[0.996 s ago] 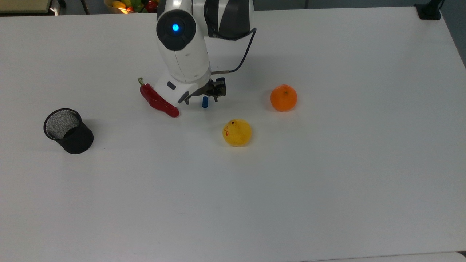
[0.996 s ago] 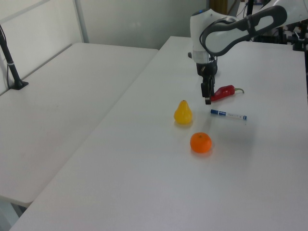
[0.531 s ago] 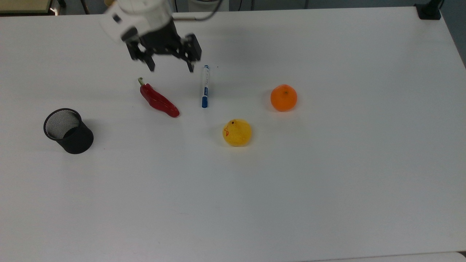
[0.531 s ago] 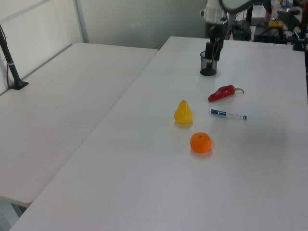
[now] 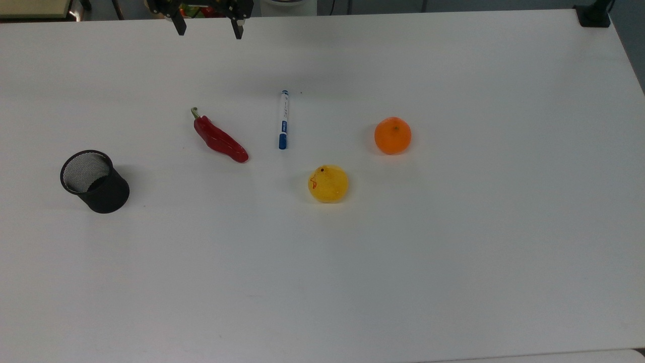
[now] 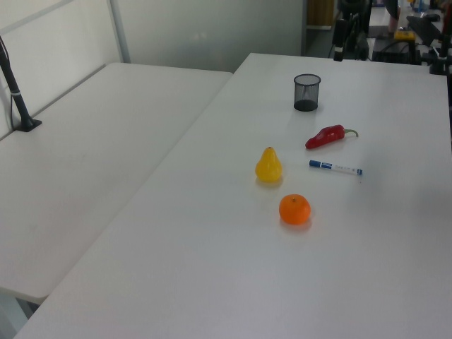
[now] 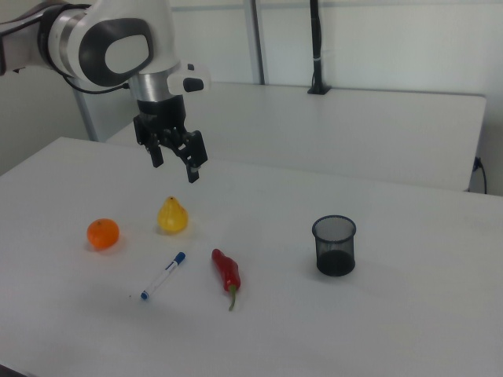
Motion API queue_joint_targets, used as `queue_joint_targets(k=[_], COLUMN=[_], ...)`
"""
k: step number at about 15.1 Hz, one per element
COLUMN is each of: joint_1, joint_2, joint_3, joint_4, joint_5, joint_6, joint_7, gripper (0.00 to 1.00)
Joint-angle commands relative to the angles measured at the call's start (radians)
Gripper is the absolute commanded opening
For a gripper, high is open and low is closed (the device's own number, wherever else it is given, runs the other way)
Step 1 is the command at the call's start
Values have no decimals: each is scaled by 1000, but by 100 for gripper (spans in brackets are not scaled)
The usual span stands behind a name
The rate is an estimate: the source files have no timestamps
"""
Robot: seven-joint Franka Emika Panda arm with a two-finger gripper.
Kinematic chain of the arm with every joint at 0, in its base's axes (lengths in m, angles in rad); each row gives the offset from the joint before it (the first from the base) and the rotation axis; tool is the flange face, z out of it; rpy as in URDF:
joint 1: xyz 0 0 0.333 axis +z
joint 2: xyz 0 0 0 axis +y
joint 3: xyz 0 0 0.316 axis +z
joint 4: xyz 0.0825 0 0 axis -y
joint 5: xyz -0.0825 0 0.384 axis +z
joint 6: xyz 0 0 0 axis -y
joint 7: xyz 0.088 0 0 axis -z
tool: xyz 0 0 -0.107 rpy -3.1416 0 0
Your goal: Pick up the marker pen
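The marker pen [image 5: 283, 119] lies flat on the white table, a slim white barrel with a blue cap, between the red chilli and the orange. It also shows in the left view as the marker pen [image 6: 335, 168] and in the right view as the marker pen [image 7: 163, 276]. My gripper [image 5: 208, 31] is at the top view's upper edge, far from the pen. In the right view my gripper [image 7: 174, 167] hangs high above the table, open, with nothing between its fingers.
A red chilli [image 5: 220, 140] lies just to the top view's left of the pen. A yellow pear [image 5: 328, 183] and an orange [image 5: 392, 135] sit to the top view's right. A black mesh cup [image 5: 94, 181] stands at the top view's left.
The gripper has risen from just over the marker pen and drawn back toward the top view's upper edge, staying open. The pen lies where it was.
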Motion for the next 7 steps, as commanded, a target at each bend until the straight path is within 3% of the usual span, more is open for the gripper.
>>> queue_joint_targets(k=[1, 7], joint_1=[-10, -11], joint_2=[-47, -47], joint_3=[25, 24], joint_4=[-58, -49], joint_5=[-31, -33], joint_6=[-49, -62], joint_7=[25, 29], gripper=[100, 100])
